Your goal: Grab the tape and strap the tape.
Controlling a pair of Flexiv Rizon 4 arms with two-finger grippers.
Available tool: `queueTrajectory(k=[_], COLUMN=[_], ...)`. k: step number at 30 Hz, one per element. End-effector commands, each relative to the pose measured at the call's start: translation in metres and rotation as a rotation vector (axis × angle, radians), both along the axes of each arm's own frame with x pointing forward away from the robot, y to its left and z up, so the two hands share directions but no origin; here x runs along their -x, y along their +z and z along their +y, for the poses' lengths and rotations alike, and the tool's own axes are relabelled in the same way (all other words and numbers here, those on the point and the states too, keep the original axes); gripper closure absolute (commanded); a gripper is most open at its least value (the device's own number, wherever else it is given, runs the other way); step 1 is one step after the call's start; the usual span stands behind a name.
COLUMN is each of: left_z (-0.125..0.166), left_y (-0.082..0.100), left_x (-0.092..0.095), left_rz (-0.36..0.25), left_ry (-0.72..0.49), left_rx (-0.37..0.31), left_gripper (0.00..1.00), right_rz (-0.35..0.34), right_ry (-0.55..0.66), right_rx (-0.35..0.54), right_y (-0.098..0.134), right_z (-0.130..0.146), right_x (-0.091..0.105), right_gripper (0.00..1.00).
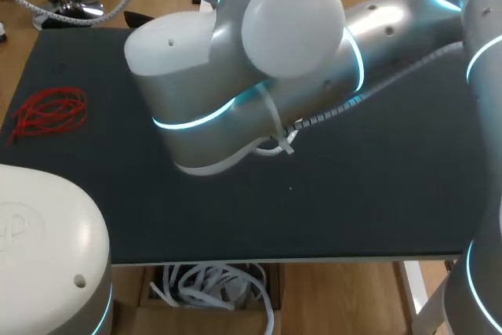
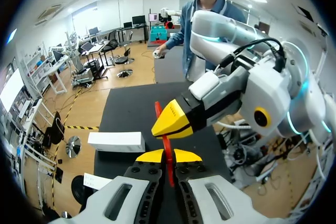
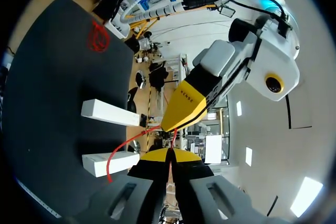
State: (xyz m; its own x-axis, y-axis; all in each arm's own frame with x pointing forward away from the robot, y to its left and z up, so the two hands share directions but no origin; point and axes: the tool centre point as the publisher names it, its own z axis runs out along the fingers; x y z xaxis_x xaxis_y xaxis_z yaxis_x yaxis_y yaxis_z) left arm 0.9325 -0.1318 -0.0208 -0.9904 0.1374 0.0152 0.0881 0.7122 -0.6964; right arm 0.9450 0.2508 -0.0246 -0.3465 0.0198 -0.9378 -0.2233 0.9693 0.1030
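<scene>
Two grippers meet tip to tip above the black matte table top (image 1: 376, 194). The left gripper (image 2: 168, 156) is clenched on a thin red plastic strap (image 2: 166, 144), which stands up between its yellow fingers and runs on ahead to the other arm's yellow tip. The right gripper (image 3: 169, 155) is pinched closed on the same strap. From the left gripper's fingers one end curves out sideways and droops toward the table, seeming to end just in front of a white rectangular block (image 3: 111, 163). A second white rectangular block (image 3: 110, 113) lies near the first, apart from it. A loose red bundle of tangled straps (image 1: 49, 111) lies well apart from them, near the table's left edge. In the head view bulky grey-white arm links (image 1: 235, 76) fill the table's middle and hide both grippers and the held strap.
</scene>
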Motion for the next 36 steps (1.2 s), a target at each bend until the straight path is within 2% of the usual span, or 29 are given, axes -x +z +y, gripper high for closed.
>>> queueTrajectory(k=[1, 25, 26, 27, 29, 33, 36], left_z=[-0.001, -0.001, -0.001, -0.001, -0.001, -0.001, -0.001], left_y=[0.001, 0.001, 0.001, 0.001, 0.001, 0.001, 0.001], left_x=[0.0, 0.0, 0.0, 0.0, 0.0, 0.0, 0.0], left_rz=[0.001, 0.001, 0.001, 0.001, 0.001, 0.001, 0.001], left_ry=[-0.001, -0.001, -0.001, -0.001, -0.001, -0.001, -0.001], left_rx=[-0.003, -0.003, -0.003, -0.003, -0.003, -0.003, -0.003], left_gripper=[1.0, 1.0, 1.0, 1.0, 1.0, 1.0, 1.0], right_rz=[0.002, -0.01, -0.011, -0.012, -0.016, -0.021, -0.02], right_ry=[-0.004, -0.011, -0.012, -0.013, -0.016, -0.019, -0.015], right_rx=[0.006, -0.001, -0.001, -0.001, -0.006, -0.033, -0.056], right_y=[0.003, 0.008, 0.009, 0.01, 0.013, 0.023, 0.029], right_z=[0.008, 0.01, 0.009, 0.009, 0.007, 0.007, 0.009], right_x=[0.0, 0.003, 0.003, 0.004, 0.006, 0.014, 0.022], right_gripper=[1.0, 1.0, 0.91, 0.75, 0.71, 0.7, 0.63])
